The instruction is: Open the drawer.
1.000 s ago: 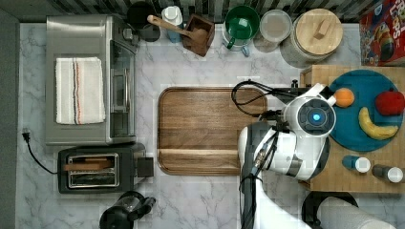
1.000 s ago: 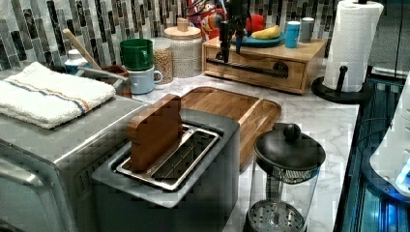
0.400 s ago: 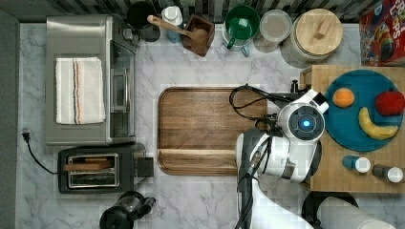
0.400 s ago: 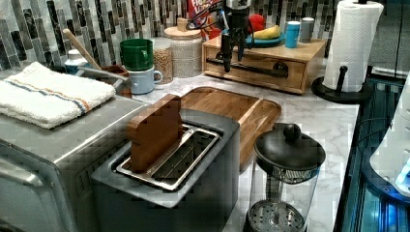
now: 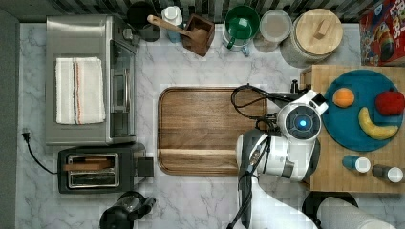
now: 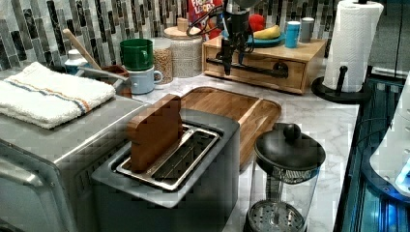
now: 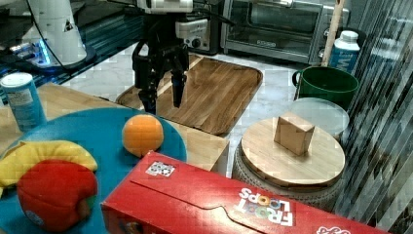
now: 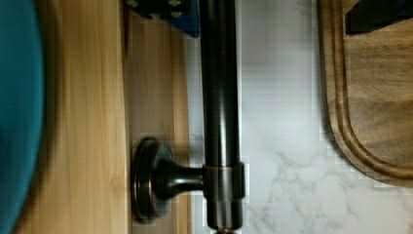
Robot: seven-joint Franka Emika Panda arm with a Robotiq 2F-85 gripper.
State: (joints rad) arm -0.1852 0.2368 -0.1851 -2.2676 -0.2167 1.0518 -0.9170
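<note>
A white marble worktop (image 6: 309, 121) with grey veining carries everything here, seen from near to far in the left view. Closest stands a steel toaster (image 6: 169, 174) with a wooden slice upright in one slot, and beside it a glass French press (image 6: 285, 179) with a black lid. To the left view's left sits a toaster oven (image 5: 86, 78) with a striped towel (image 6: 46, 94) folded on top. Past these lies a dark brown wooden tray (image 6: 232, 108), flat on the marble.

Further back, the drawer (image 6: 261, 65) sits shut in a light wooden box cabinet, with its black bar handle (image 6: 251, 69) running across the front. A blue plate (image 5: 360, 109) with an orange, a banana and a red apple rests on the cabinet top. The gripper (image 6: 232, 53) hangs at the handle; its fingers (image 7: 178, 92) are spread apart and point down, and the wrist view shows the bar (image 8: 220, 112) lying between them, not yet squeezed.

A paper towel roll (image 6: 353, 46) on a black stand stands at the left view's right of the cabinet. Farthest back, a green mug (image 6: 136, 54), a lidded jar (image 6: 186, 50) and a cereal box (image 7: 234, 200) line a wall of narrow striped tiles (image 6: 43, 29).
</note>
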